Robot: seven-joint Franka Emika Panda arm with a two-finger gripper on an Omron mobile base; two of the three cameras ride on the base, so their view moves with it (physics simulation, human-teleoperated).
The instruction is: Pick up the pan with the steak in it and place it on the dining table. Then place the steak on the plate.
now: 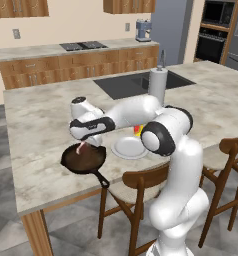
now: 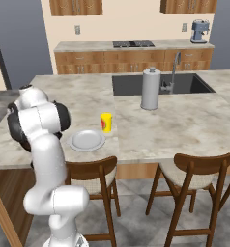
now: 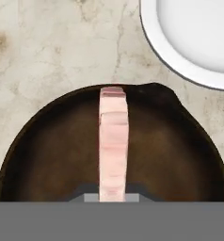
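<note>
A: How does the steak (image 3: 113, 141) look to you?

B: You see it edge-on in the hand view: a narrow pink slab, standing upright over the dark brown inside of the pan (image 3: 48, 155). The claw (image 1: 84, 146) is closed on the steak, gripping it just above the pan.

A: And where does the pan sit?

B: On the marbled surface (image 1: 41, 120), near its front edge, with the long black handle pointing toward you and slightly right in the left base view. The white plate (image 1: 129, 147) lies just beside the pan, apart from it.

A: What does one view give you that another does not?

B: The right base view shows you a yellow cup (image 2: 106, 122) just behind the plate, and a paper towel roll (image 2: 150, 89) upright by the sink (image 2: 136, 84). The left base view hides most of the cup behind the arm. The hand view gives you the plate's rim close to the pan's lip.

A: Any writing?

B: You cannot read any; the cup's red mark is too small to tell.
</note>
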